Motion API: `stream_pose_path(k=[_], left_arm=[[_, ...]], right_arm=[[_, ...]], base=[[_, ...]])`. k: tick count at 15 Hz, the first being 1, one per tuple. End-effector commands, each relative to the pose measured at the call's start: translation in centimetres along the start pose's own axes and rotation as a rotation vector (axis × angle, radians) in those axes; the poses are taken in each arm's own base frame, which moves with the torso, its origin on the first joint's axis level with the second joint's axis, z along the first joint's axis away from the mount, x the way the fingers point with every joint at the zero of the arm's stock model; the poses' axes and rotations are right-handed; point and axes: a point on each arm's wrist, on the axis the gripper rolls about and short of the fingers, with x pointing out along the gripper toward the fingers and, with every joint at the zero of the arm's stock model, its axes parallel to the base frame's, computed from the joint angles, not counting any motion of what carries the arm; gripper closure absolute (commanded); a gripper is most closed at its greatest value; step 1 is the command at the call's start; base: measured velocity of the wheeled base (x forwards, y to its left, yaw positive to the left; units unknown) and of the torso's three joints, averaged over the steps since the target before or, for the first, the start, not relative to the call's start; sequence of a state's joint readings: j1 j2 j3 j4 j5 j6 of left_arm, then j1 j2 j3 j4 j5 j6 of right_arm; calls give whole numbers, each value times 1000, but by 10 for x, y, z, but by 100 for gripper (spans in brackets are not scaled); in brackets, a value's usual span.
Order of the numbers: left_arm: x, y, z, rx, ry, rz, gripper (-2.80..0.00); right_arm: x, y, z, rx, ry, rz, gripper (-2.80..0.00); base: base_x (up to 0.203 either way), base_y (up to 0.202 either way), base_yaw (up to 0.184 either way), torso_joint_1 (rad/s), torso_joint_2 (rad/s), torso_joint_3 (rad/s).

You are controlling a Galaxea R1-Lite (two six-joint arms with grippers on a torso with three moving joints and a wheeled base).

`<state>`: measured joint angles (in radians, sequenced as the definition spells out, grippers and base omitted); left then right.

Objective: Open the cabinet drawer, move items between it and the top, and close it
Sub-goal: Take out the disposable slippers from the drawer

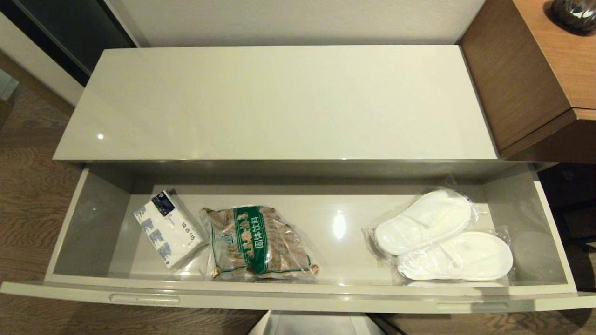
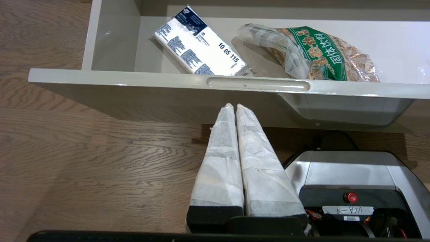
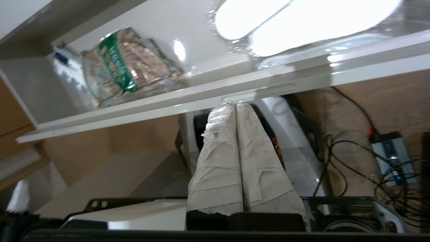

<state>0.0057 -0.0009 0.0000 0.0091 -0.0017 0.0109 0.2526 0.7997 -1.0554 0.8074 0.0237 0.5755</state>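
Observation:
The cabinet drawer stands pulled out, its front rim showing a narrow notch. Two bagged white slippers lie overlapping at its right end; they also show bright white in the right wrist view. The glossy cream top is bare. My left gripper is shut and empty, hanging below and in front of the drawer's left notch. My right gripper is shut and empty, its tips just under the drawer's front rim. Neither arm shows in the head view.
A white-and-blue tissue pack and a clear bag of brown pieces with a green label lie in the drawer's left half. A taller brown wood desk stands at the right. The robot's base and cables sit on the floor below.

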Motion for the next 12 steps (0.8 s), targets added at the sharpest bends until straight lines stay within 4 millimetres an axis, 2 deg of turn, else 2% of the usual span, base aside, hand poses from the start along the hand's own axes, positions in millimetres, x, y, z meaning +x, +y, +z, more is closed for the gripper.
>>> stream_pose_path(k=[1, 4, 12], left_arm=[[0, 0, 0, 0, -1, 1, 0], [0, 0, 0, 0, -1, 2, 0], [0, 0, 0, 0, -1, 1, 0]], right_arm=[[12, 3, 3, 16, 60, 25, 0], [24, 2, 2, 21, 74, 19, 0], [29, 2, 2, 24, 90, 12, 0]], base=[[0, 0, 0, 0, 0, 0], [0, 0, 0, 0, 0, 0], [0, 0, 0, 0, 0, 0]])
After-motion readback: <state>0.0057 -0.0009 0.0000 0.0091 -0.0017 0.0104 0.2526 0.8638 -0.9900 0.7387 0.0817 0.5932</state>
